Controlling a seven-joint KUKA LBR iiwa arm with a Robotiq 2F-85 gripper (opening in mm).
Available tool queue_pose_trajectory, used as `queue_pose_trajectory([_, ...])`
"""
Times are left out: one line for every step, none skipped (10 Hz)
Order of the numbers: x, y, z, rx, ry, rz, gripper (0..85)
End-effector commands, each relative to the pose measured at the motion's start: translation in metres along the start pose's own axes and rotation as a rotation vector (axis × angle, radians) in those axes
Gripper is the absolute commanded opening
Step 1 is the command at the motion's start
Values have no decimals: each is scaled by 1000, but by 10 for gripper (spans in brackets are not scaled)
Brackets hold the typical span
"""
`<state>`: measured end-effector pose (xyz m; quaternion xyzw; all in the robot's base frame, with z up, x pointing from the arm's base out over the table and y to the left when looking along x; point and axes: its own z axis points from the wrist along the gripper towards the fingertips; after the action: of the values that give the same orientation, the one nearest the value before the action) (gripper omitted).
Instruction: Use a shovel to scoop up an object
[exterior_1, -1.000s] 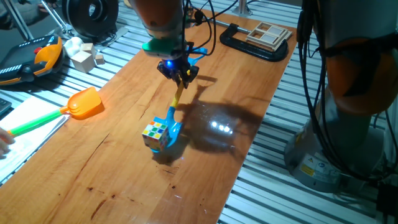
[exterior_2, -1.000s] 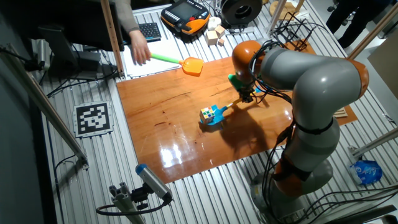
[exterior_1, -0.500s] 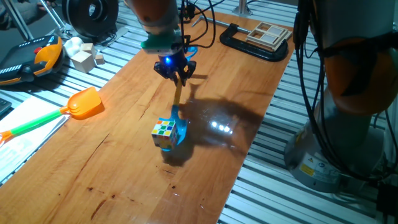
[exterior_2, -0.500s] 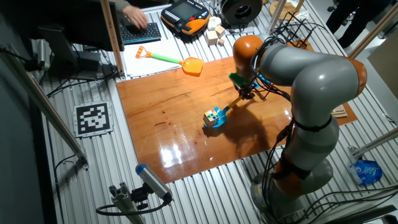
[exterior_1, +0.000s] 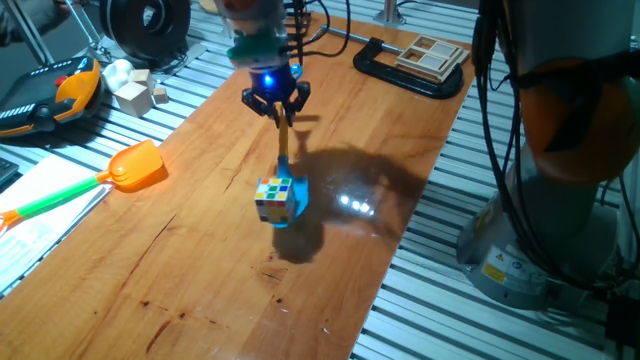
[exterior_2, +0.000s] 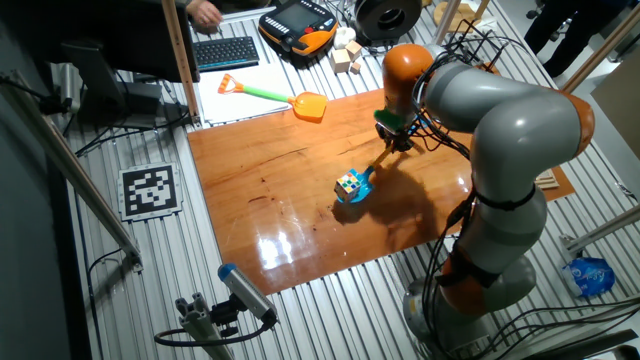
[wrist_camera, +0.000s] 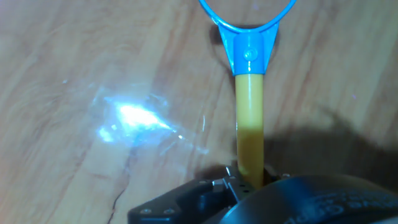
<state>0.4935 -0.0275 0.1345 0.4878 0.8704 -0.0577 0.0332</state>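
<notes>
The hand (exterior_1: 276, 103) pinches the shovel (exterior_1: 284, 170) by its yellow shaft; the cube (exterior_1: 275, 197) sits on the blue blade at the hand's 6 o'clock, above the counter (exterior_1: 200, 270).

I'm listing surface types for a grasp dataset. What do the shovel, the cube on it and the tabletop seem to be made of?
The shovel looks like moulded plastic: saturated blue blade, smooth yellow shaft with a faint sheen. The cube seems to be plastic with multicoloured square stickers, though it is too small to be sure. The tabletop looks like varnished wood: visible grain and bright lamp reflections. The gripper holds the shaft.
</notes>
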Motion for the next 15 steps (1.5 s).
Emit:
queue_pose_trajectory([-2, 0, -2, -31, -31, -201, 0])
queue_pose_trajectory([-8, 2, -5, -38, -35, -221, 0])
queue_pose_trajectory([-16, 3, -8, -45, -21, -230, 0])
queue_pose_trajectory([-20, 5, -8, -42, -28, -247, 0])
queue_pose_trajectory([-21, 5, -9, -46, -47, -260, 0])
queue_pose_trajectory([-23, 6, -11, -48, -59, -272, 0])
queue_pose_trajectory([-29, 7, -14, -52, -61, -288, 0])
queue_pose_trajectory([-35, 8, -15, -68, -78, -309, 0])
queue_pose_trajectory([-36, 8, -15, -78, -102, -327, 0])
queue_pose_trajectory([-36, 9, -16, -86, -109, -339, 0])
queue_pose_trajectory([-37, 9, -18, -97, -116, -347, 0])
queue_pose_trajectory([-37, 9, -19, -106, -128, -353, 0])
queue_pose_trajectory([-37, 9, -19, -116, -138, -353, 0])
queue_pose_trajectory([-37, 9, -20, -124, -157, -359, 0])
queue_pose_trajectory([-37, 10, -19, -130, -166, -357, 0])
